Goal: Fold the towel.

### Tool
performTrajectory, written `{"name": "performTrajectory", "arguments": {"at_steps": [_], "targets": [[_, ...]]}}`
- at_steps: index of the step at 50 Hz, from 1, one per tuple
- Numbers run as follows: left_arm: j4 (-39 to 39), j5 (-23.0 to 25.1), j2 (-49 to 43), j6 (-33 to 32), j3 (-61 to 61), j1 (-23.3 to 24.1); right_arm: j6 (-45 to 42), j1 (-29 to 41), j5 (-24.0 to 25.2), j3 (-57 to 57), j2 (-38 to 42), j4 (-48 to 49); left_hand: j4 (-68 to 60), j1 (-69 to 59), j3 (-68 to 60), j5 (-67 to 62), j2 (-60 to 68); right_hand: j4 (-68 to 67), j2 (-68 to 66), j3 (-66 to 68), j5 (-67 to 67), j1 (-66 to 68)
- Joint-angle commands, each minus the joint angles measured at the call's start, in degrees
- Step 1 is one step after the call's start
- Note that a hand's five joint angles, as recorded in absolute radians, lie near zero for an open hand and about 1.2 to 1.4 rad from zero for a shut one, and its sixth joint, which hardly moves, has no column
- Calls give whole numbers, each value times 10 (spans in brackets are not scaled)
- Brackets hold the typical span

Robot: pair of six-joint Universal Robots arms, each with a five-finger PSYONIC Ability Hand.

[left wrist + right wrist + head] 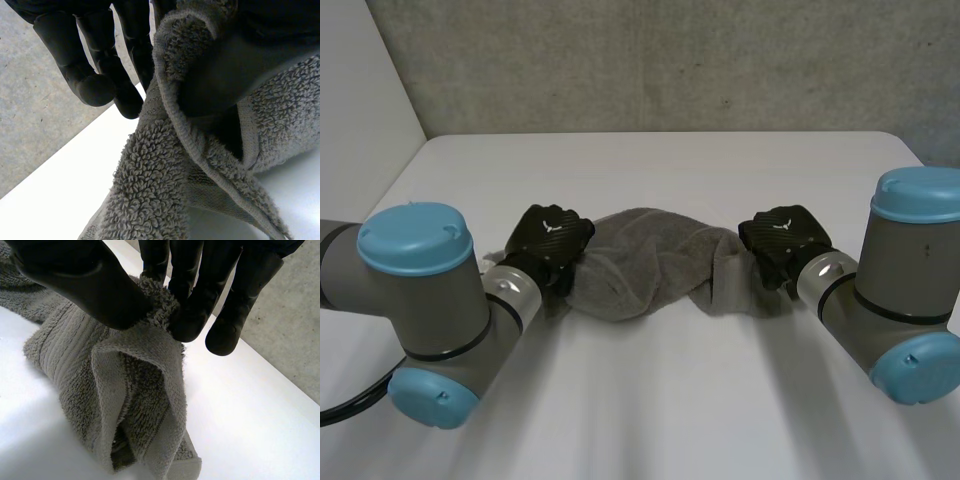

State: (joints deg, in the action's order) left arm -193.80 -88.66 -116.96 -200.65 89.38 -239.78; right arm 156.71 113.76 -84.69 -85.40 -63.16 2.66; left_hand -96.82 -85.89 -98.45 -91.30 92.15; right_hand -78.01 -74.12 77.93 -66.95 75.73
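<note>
Because the towel lies bunched in a sagging rope rather than flat, about midway between the table's left and right edges and well clear of its back edge, any fold started from here could come out crooked. Its middle rests on the table while both ends are raised.

At the left end the left hand pinches a rolled hem between thumb and fingers. In the left wrist view the cloth wraps the thumb side and few fingers touch it, so that hold looks shallow. At the right end the right hand nips a small tuft of edge between thumb and fingertips, with doubled layers hanging below.

The likeliest failure, I judge, is a slip: a pull to spread the cloth loads both thin pinches, and the heavy pile could drag free, on the left first. I cannot tell whether either hand has a true corner. If one holds mid-edge, the towel would open skewed. The middle, dragging on the table, may also trap creases inside the fold.
</note>
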Motion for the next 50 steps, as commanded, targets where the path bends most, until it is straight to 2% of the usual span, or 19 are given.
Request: {"name": "performTrajectory", "arguments": {"at_steps": [1, 16, 26, 30, 33, 36, 39, 44, 50], "targets": [[-29, -9, 46, 68, 75, 5, -7, -9, 44, -76, -5, 53, 168, 59, 185, 213, -121, -20, -59, 21, -31, 43], [-21, -9, 69, 63, 76, 6, -20, -13, 40, -60, -13, 35, 168, 59, 185, 213, -121, -20, -59, 21, -31, 43], [-17, -12, 233, 69, 76, 5, -16, -42, 44, -42, -232, -13, 168, 59, 185, 213, -121, -20, -59, 21, -31, 43], [-10, -13, 300, 72, 69, -11, -10, -49, 44, -16, -270, -47, 168, 59, 185, 213, -121, -20, -59, 21, -31, 43], [-6, -13, 314, 76, 66, -20, -6, -58, 48, 18, -279, -99, 168, 59, 185, 213, -121, -20, -59, 21, -31, 43], [-4, -13, 309, 81, 64, -23, -7, -78, 65, 46, -265, -156, 168, 59, 185, 213, -121, -20, -59, 21, -31, 43], [-4, -13, 300, 82, 67, -27, -8, -99, 93, 66, -211, -197, 168, 59, 185, 213, -121, -20, -59, 21, -31, 43], [-4, -14, 162, 80, 62, -25, -11, -116, 125, 91, -117, -225, 168, 59, 185, 213, -121, -20, -59, 21, -31, 43], [-2, -17, 74, 77, 35, -24, -25, -114, 124, 160, 25, -226, 168, 59, 185, 213, -121, -20, -59, 21, -31, 43]]}}
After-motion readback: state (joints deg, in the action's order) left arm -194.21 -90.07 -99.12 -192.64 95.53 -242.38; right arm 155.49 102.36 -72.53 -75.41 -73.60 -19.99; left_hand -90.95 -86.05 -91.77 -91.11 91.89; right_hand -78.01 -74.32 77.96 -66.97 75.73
